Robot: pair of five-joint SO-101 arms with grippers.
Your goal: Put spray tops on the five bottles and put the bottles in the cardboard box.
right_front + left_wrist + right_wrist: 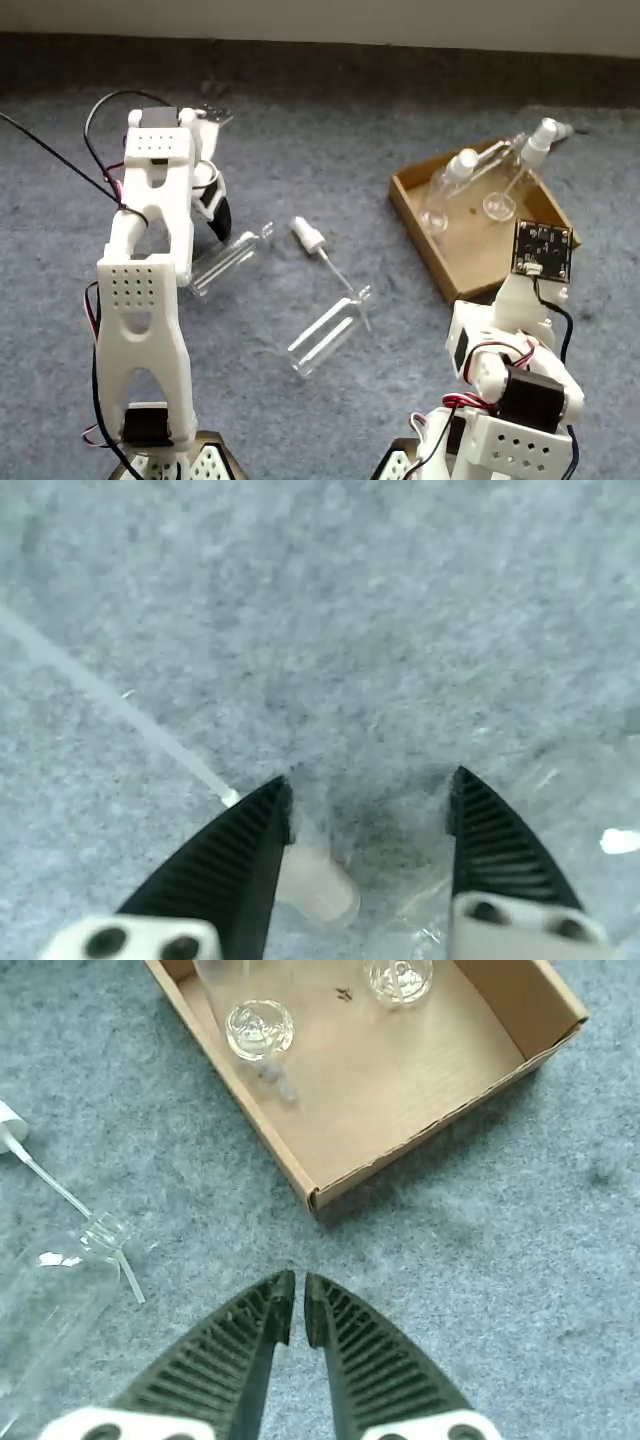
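L hand (370, 777) spread, astride white plastic spray top (318, 888), well apart from brown cardboard box (415, 232). R hand (299, 1278) pressed together just beside box; 3 clear capped bottles (448, 185) inside.

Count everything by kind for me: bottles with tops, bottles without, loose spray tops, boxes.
Topped bottles, in the box: 3
Untopped bottles, lying outside it: 2
Loose spray tops: 2
Cardboard box: 1
Total: 8
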